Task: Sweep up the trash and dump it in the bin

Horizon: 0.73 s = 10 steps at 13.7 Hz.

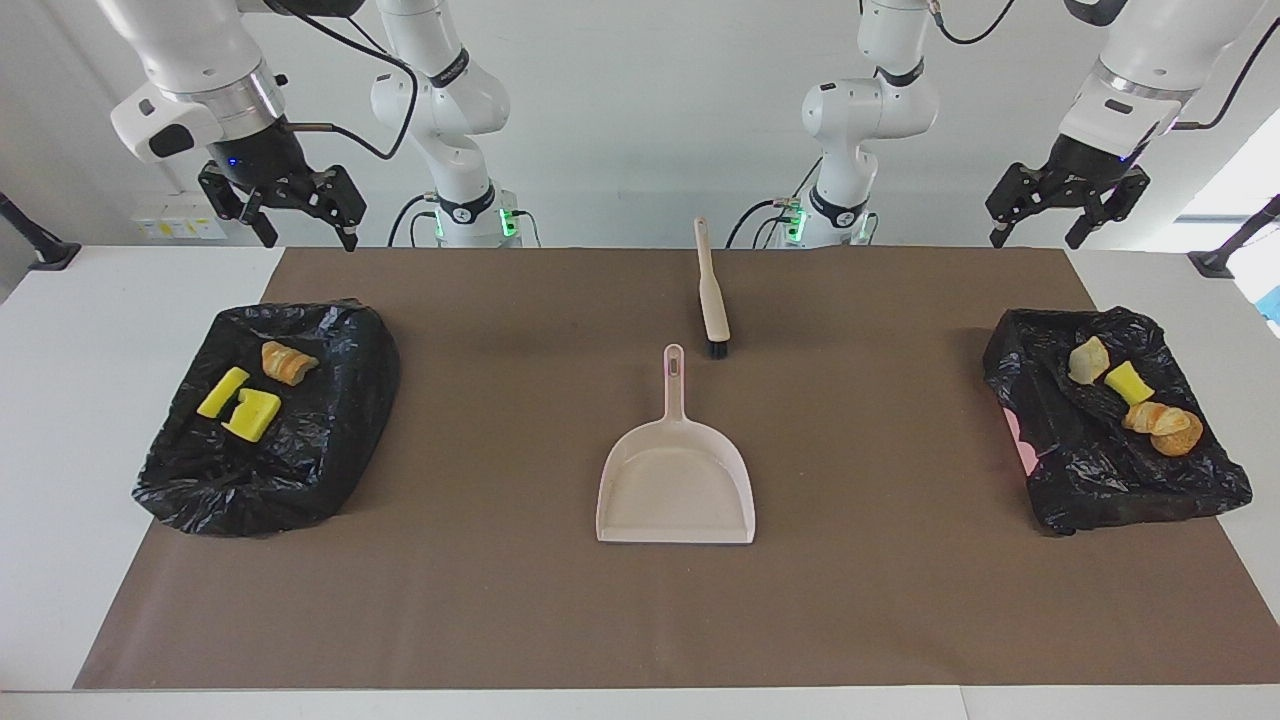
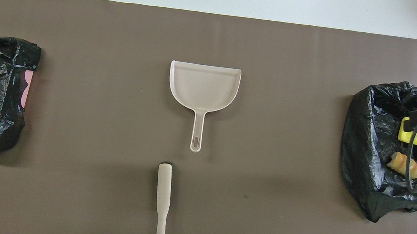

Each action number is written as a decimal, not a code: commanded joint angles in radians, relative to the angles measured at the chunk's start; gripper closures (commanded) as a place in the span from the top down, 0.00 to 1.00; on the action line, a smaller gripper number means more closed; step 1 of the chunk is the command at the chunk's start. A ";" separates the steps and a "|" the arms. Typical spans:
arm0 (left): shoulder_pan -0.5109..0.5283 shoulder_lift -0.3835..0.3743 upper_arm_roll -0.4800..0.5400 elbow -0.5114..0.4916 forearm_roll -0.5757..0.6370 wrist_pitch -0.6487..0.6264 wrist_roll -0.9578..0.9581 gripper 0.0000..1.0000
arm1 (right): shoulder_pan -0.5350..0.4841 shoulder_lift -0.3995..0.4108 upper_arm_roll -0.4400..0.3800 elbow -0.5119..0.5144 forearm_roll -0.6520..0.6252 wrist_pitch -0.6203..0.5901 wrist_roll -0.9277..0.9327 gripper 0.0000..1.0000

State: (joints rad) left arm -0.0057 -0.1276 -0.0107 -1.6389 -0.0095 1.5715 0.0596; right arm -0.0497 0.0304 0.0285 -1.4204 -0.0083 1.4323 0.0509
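The trash lies in two bins lined with black bags. In the bin (image 1: 335,430) at the right arm's end are two yellow sponge chunks (image 1: 240,405) and a bread piece (image 1: 288,362). The bin (image 1: 1100,480) at the left arm's end holds a pale lump (image 1: 1088,360), a yellow chunk (image 1: 1128,382) and two brown bread pieces (image 1: 1165,425). My right gripper (image 1: 310,238) hangs open and empty high over its bin. My left gripper (image 1: 1035,238) is open and empty high over the other bin.
A pale pink dustpan (image 1: 676,480) lies mid-table on the brown mat (image 1: 500,600), handle toward the robots. A beige brush (image 1: 712,300) with black bristles lies just nearer to the robots than the dustpan's handle.
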 commanded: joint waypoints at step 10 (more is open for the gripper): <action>0.033 -0.018 0.020 0.002 -0.012 0.010 0.039 1.00 | -0.006 -0.021 0.002 -0.025 0.018 -0.001 0.012 1.00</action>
State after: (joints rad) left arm 0.0317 -0.1429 0.0142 -1.6389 -0.0108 1.5556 0.1015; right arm -0.0497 0.0304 0.0285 -1.4204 -0.0083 1.4323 0.0509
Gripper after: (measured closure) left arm 0.000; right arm 0.000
